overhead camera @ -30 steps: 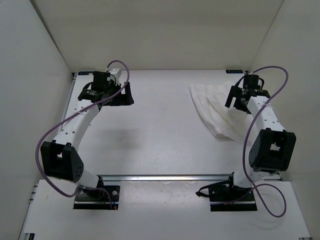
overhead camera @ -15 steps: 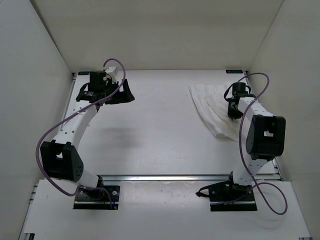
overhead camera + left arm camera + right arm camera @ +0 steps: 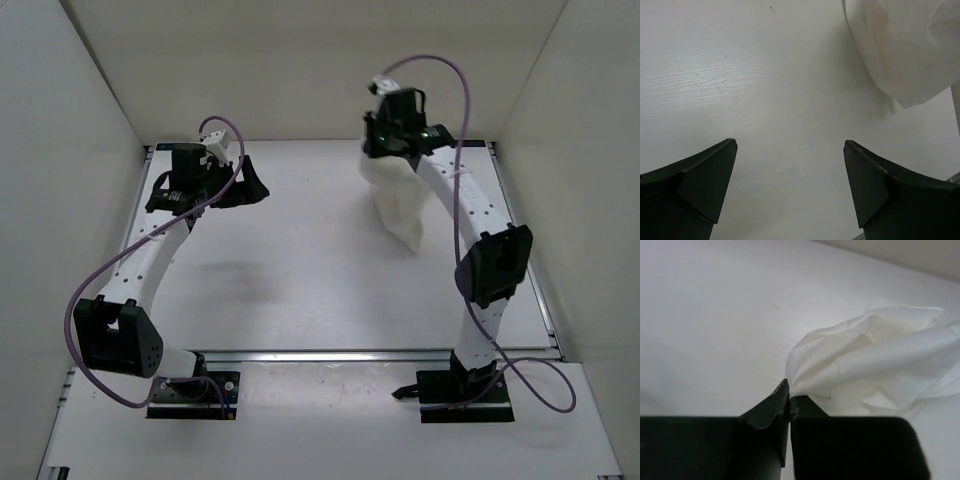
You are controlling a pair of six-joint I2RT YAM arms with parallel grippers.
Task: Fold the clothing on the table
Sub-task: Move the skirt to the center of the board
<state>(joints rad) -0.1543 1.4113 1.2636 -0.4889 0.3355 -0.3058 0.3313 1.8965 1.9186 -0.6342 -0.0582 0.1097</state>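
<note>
One pinch of the clothing [image 3: 875,360] is clamped in the right end effector [image 3: 789,392], whose closed jaws hide the gripped edge. The thin, white, faintly ribbed fabric hangs bunched over the far right of the surface [image 3: 300,260], near the back wall [image 3: 300,70]. Whether its lower tip touches down is unclear. The left end effector [image 3: 790,150] hovers spread wide, well apart from the cloth, whose rounded fold is cut off at the left wrist view's upper right.

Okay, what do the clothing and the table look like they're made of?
The clothing: thin white matte fabric, possibly knit; it bunches in soft folds with faint ribbing. The table: hard matte white board, maybe painted or laminated wood; faint grain lines show.
</note>
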